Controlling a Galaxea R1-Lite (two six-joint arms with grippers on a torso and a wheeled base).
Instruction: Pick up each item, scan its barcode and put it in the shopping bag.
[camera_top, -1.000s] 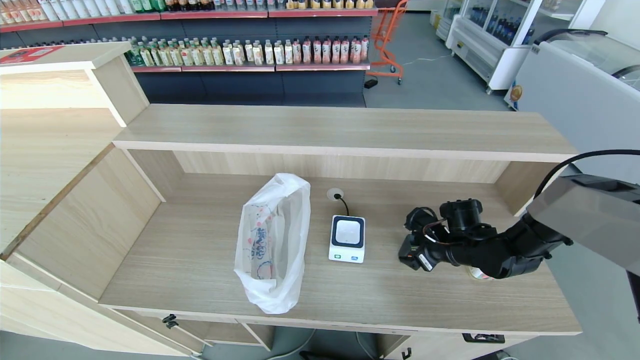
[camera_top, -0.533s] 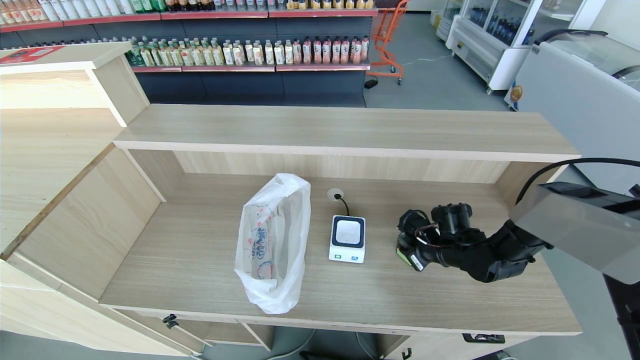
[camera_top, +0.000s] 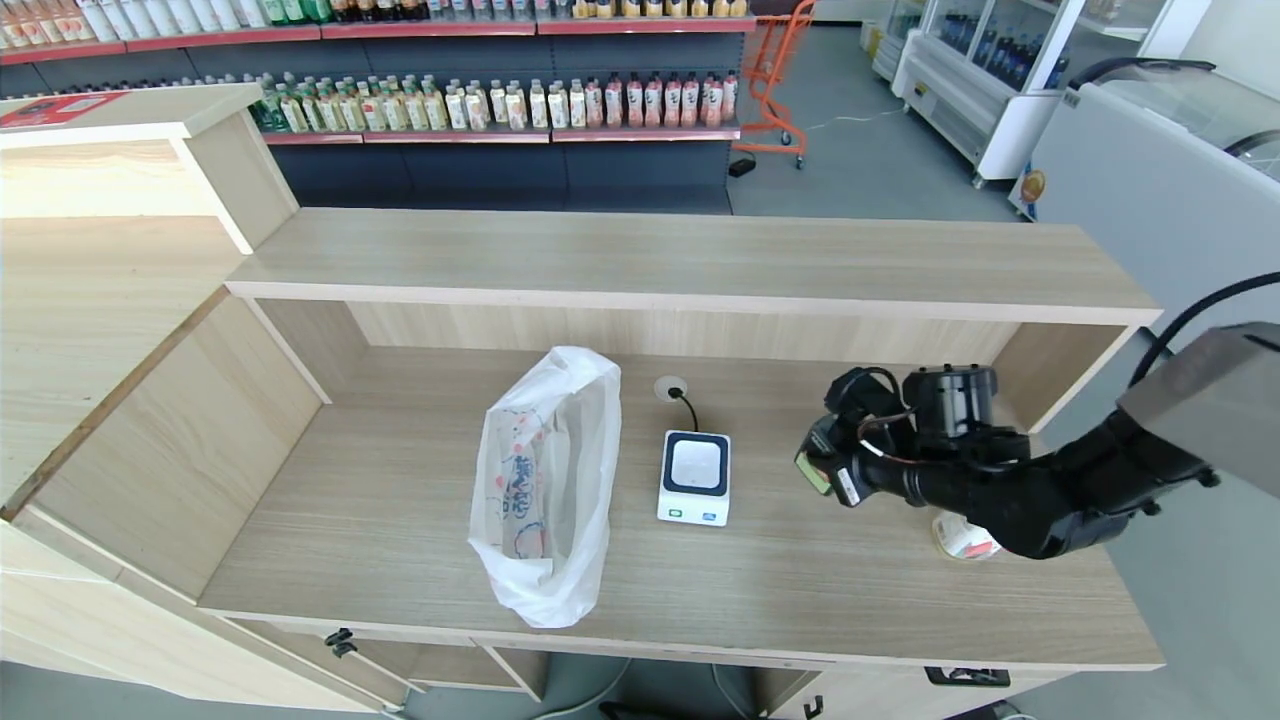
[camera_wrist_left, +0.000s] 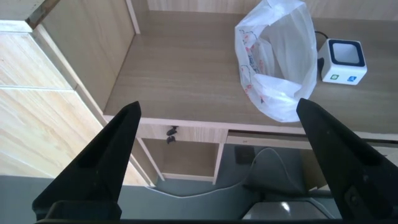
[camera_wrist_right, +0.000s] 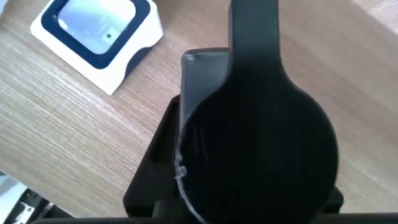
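Beside the scanner (camera_top: 694, 477), right gripper (camera_top: 818, 476) raised its item (camera_top: 806, 470).

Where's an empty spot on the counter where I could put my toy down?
The biggest bare patch is the counter left of the shopping bag, up to the side wall. There is also the front strip before the scanner. The right is crowded: the right gripper holds a dark item near a round item.

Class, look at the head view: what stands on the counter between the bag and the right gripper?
The scanner, on the otherwise bare stretch between the bag and the right gripper; the head view shows it.
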